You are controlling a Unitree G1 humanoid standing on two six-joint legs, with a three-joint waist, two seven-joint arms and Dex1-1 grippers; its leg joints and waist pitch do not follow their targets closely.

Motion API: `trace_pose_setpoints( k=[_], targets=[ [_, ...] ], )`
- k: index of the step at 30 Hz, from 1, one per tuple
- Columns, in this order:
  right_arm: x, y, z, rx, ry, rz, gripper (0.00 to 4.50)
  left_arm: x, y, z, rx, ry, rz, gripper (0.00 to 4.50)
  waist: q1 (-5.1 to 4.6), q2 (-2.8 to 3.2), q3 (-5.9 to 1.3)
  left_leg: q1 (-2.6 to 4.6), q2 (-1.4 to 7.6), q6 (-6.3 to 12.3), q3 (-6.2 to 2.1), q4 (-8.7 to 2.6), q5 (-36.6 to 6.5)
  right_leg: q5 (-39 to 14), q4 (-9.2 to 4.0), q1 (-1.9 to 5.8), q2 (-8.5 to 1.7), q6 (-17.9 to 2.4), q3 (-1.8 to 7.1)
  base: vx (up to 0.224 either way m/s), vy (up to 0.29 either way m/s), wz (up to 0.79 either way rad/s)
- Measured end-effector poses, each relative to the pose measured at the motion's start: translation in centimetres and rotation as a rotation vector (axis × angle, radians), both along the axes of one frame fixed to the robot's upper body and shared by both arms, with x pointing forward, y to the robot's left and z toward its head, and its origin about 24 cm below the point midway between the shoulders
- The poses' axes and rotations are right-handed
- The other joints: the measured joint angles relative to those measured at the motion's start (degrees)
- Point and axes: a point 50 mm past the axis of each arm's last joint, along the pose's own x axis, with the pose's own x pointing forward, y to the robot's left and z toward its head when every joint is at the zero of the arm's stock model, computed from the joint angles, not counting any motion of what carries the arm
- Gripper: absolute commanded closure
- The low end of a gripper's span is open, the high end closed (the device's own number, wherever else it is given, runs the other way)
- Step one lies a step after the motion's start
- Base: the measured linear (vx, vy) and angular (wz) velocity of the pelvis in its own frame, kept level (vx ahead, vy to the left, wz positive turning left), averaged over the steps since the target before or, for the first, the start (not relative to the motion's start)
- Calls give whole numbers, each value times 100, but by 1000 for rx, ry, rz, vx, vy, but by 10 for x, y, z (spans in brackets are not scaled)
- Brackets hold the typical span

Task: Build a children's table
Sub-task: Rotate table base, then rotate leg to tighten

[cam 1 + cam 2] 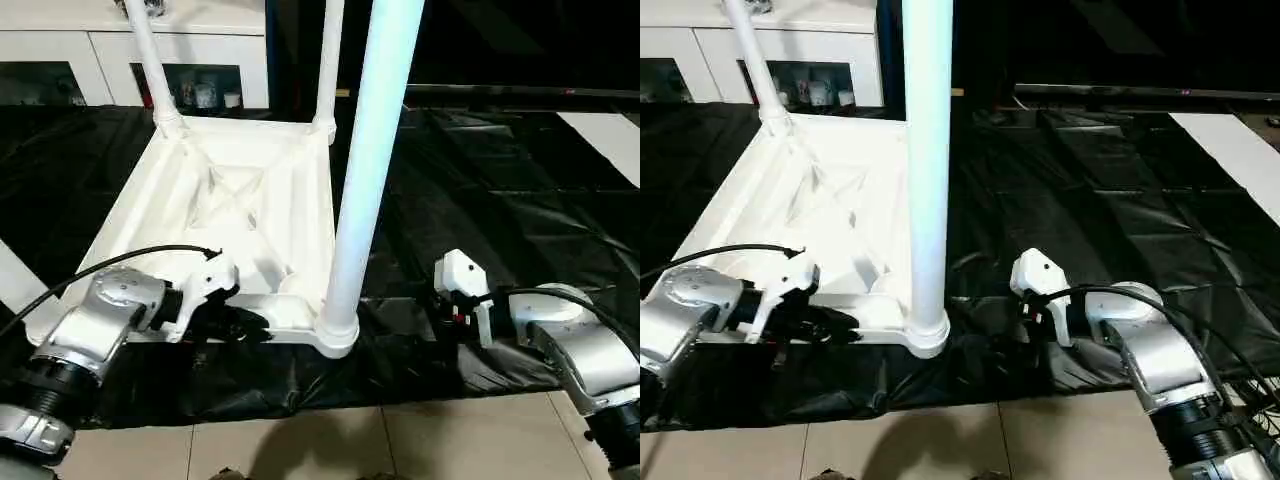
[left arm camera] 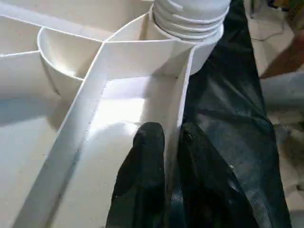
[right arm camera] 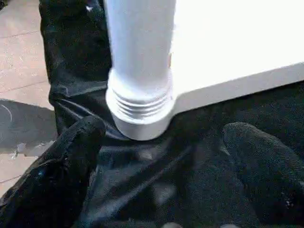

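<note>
The children's table lies upside down on a black sheet, its white ribbed tabletop (image 1: 250, 200) facing up. Four white legs stand in corner sockets: far left (image 1: 148, 60), far right (image 1: 330, 60), near left and the near right leg (image 1: 370, 170), whose threaded base (image 3: 140, 107) sits in its socket. My left gripper (image 1: 245, 325) is at the near edge, and its black fingers (image 2: 147, 142) pinch the thin rim wall (image 2: 183, 95) from both sides. My right gripper (image 1: 445, 310) hovers low over the sheet just right of the near right leg, fingers (image 3: 247, 142) spread wide and empty.
A white cabinet (image 1: 100, 50) with glass doors stands behind the tabletop. The black sheet (image 1: 480, 200) covers the ground out to the right. Beige floor tiles (image 1: 400, 440) begin at its near edge. A white panel (image 1: 610, 140) lies far right.
</note>
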Motion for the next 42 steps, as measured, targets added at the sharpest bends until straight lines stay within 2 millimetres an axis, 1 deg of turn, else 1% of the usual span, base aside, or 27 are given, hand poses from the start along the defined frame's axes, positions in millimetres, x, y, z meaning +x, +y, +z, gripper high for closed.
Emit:
trace_pose_setpoints(
  k=[4,6,7,9,12,13,14,15,17,20,22,24,25,26,29,31,33,38,39,42],
  targets=[
    [5,11,-5,21,-21,-25,0,6,-17,-3,-17,-26,37,435,-7,9,-5,1,-1,0,-5,3,0,-1,-1,4,-2,2,1,0,0,0],
    [8,16,-9,3,-32,-26,0,8,-26,-4,-27,-42,46,440,-21,10,-5,-1,-2,1,-7,7,0,-1,-2,1,-3,3,2,0,0,0],
    [12,17,-11,-12,-51,-43,0,9,-32,-5,-36,-46,47,447,-39,9,-5,-1,-1,1,-8,11,0,-1,-4,0,-4,3,1,0,0,0],
    [21,21,-12,-30,-76,-74,0,11,-39,-6,-44,-55,41,447,-56,9,-5,-1,-1,1,-9,12,0,-2,-6,-3,-5,3,-1,0,0,0],
    [29,27,-14,-54,-105,-90,0,15,-46,-7,-44,-63,32,447,-25,15,-8,-1,-2,1,-5,9,1,0,2,-3,-5,4,-2,0,0,0],
    [31,29,-15,-55,-106,-87,0,15,-48,-7,-45,-65,27,447,2,17,-9,-2,-2,1,-4,8,0,0,4,0,-4,4,-4,0,0,0],
    [32,30,-15,-52,-111,-92,0,17,-48,-7,-44,-67,27,447,9,18,-10,-3,-2,1,1,8,0,0,9,1,-4,4,-3,0,0,0],
    [34,30,-16,-52,-111,-98,18,18,-47,-7,-42,-68,30,449,5,19,-10,-4,-2,1,2,8,0,0,13,1,-4,4,-1,0,0,0],
    [37,30,-17,-50,-103,-108,36,19,-47,-6,-42,-69,32,450,-4,18,-10,-6,-2,1,-2,8,0,2,13,1,-4,2,-3,0,0,0],
    [37,29,-21,-51,-89,-114,46,19,-47,-6,-43,-70,29,450,-4,24,-12,-8,-2,1,-2,8,1,3,12,2,-5,1,-1,0,0,0],
    [37,30,-24,-44,-79,-118,79,20,-46,-6,-42,-67,24,450,-5,26,-13,-8,-1,1,0,7,1,3,14,2,-4,2,-5,0,0,0],
    [38,31,-26,-37,-70,-126,83,21,-46,-6,-42,-64,23,450,-7,27,-12,-8,-1,1,-1,6,0,3,15,1,-4,2,-6,0,0,0],
    [39,31,-26,-31,-67,-130,106,21,-45,-6,-42,-63,21,450,-9,27,-13,-8,-1,1,-2,6,0,4,16,1,-4,2,-6,0,0,0],
    [39,32,-26,-24,-65,-132,117,21,-45,-6,-39,-65,20,450,-12,27,-13,-8,-1,1,-3,6,0,4,16,1,-4,3,-8,0,0,0],
    [41,34,-28,22,-49,-157,128,22,-43,-6,-37,-62,14,450,-17,27,-12,-7,-1,1,-6,6,0,4,14,0,-4,3,-6,0,0,0],
    [42,35,-30,41,-36,-167,156,23,-42,-6,-38,-59,12,450,-28,28,-13,-7,-1,1,-8,6,0,4,12,0,-4,3,-5,0,0,0],
    [41,36,-30,52,-30,-169,170,23,-41,-6,-38,-57,11,450,-34,29,-13,-7,-1,1,-7,6,0,4,12,0,-4,3,-4,0,0,0],
    [42,40,-33,76,-19,-185,176,24,-40,-7,-40,-54,21,450,-39,35,-16,-2,0,1,-7,4,0,4,14,-1,-4,3,-6,0,0,0],
    [42,41,-34,81,-16,-195,177,24,-43,-8,-45,-53,26,450,-40,36,-17,0,0,1,-8,4,0,4,13,0,-4,3,-6,0,0,0],
    [45,44,-38,100,-20,-294,178,30,-50,-9,-40,-71,76,450,-34,33,-19,0,0,1,-11,3,0,2,1,1,-4,5,-7,0,0,0]
  ],
)
